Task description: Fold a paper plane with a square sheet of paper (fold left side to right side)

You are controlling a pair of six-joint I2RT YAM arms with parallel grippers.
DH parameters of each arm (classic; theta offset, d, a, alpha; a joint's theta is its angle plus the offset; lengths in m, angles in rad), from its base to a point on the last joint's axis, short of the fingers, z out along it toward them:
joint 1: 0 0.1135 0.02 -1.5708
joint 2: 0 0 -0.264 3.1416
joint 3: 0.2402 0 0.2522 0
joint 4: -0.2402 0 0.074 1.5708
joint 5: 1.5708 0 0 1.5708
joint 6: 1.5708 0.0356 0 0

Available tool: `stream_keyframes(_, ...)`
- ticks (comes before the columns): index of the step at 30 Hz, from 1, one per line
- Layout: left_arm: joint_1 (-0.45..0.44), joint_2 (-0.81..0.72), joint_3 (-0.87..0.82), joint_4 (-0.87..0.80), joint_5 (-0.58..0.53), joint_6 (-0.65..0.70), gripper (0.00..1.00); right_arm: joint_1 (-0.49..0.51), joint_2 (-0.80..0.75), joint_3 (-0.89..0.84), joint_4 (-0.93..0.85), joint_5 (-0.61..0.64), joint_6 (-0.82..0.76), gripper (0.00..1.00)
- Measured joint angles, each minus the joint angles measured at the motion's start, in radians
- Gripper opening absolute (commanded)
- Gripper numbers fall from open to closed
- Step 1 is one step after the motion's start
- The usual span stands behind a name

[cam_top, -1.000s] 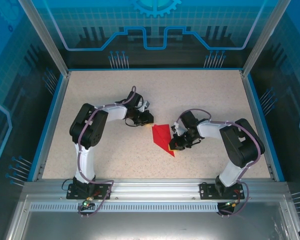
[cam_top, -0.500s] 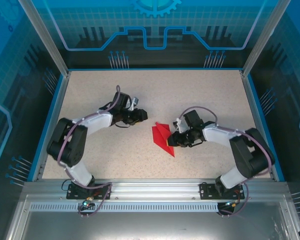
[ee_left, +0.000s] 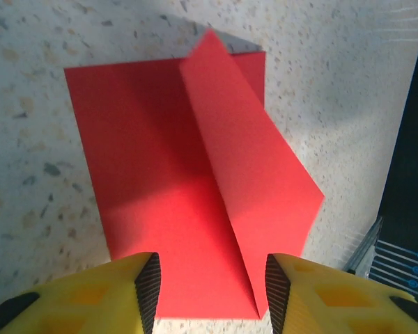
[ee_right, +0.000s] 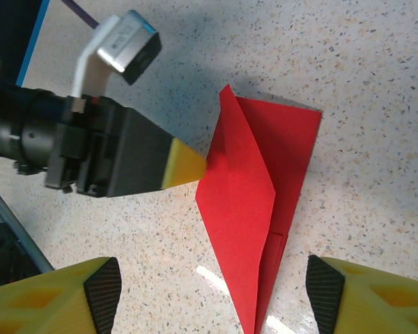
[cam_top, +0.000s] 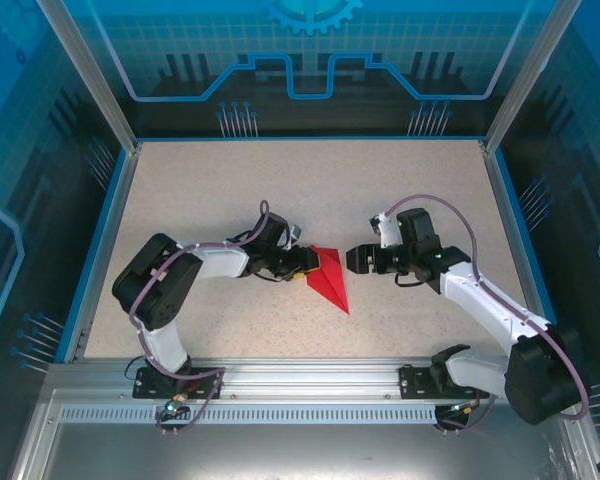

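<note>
Though creased, one paper plane [cam_top: 328, 278].

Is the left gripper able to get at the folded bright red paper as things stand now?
Probably yes: the left gripper is open, its tips at the edge of the folded bright red paper, nothing between.

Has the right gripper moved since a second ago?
Yes. The right gripper has moved away from the near rail, toward the far edge of the table, and is now beside the red paper.
</note>
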Motion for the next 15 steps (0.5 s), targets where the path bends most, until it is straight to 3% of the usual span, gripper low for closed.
stream_keyframes(5,0.000,0.043,0.031,0.029,0.015,-0.017,0.46,-0.021,-0.012,-0.019,-0.006,-0.026,-0.007,0.77)
stream_keyframes(9,-0.003,0.070,0.061,0.057,0.031,-0.026,0.45,-0.053,-0.026,-0.036,-0.006,-0.071,-0.005,0.86)
stream_keyframes(12,-0.005,0.096,0.079,0.084,0.047,-0.030,0.39,-0.085,-0.043,-0.048,0.003,-0.118,0.003,0.98)
stream_keyframes(15,-0.006,0.115,0.082,0.101,0.056,-0.046,0.29,-0.111,-0.057,-0.064,0.024,-0.165,0.016,0.99)
